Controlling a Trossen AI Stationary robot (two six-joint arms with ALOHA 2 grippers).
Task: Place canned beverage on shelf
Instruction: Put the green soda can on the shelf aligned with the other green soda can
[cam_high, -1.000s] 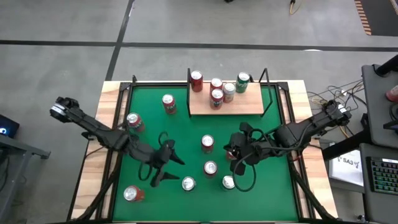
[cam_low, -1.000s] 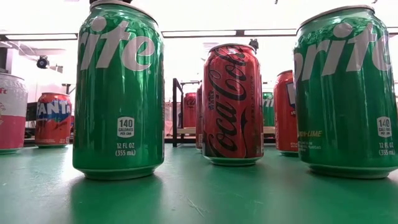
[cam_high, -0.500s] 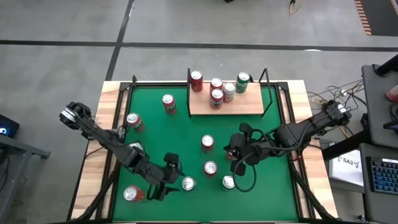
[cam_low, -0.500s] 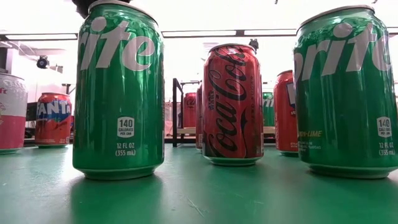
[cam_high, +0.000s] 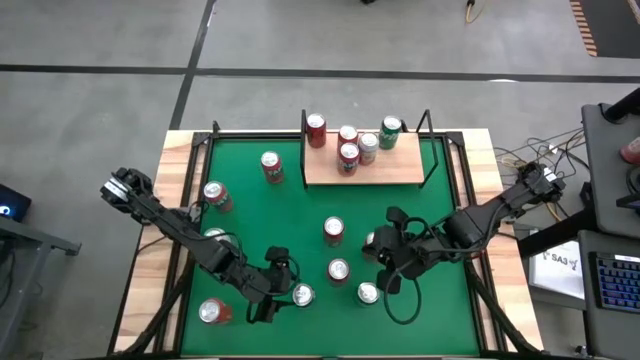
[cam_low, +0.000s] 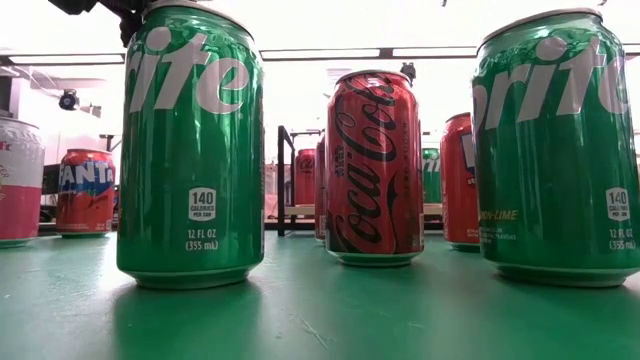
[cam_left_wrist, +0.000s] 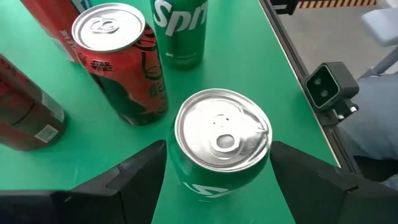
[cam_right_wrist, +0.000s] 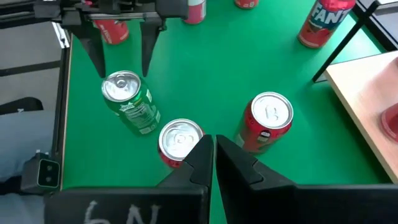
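- Fourteen cans show in the high view: five on the shelf (cam_high: 364, 160) and nine on the green desk (cam_high: 300, 225).
- On the shelf stand three red cans, one silver-sided can and one green can, bunched toward its far edge.
- Of the nine on the desk, two stand left of the shelf, a Fanta can (cam_high: 270, 165) and another beyond it, near the desk's left rim.
- The other seven stand nearer than the shelf: two red-sided cans in the middle, a can (cam_high: 212, 312) at the near left corner, two green Sprite cans, and one can partly under each arm.
- The left gripper (cam_left_wrist: 217, 168) sits over the green Sprite can (cam_left_wrist: 222, 140), the one well in front of the shelf and to its left; its fingers stand apart, just above the lid.
- Those fingers do not press the can; whether they flank it yet, I cannot tell.
- The right gripper (cam_right_wrist: 213, 152) is clenched, fingertips together and holding nothing; it hangs in front of the shelf, right of the middle cans.
- The second Sprite can (cam_high: 367, 292) stands just on the near side of that gripper.
- In the low view the shelf is mostly hidden behind cans, only one black upright and a strip of board visible.
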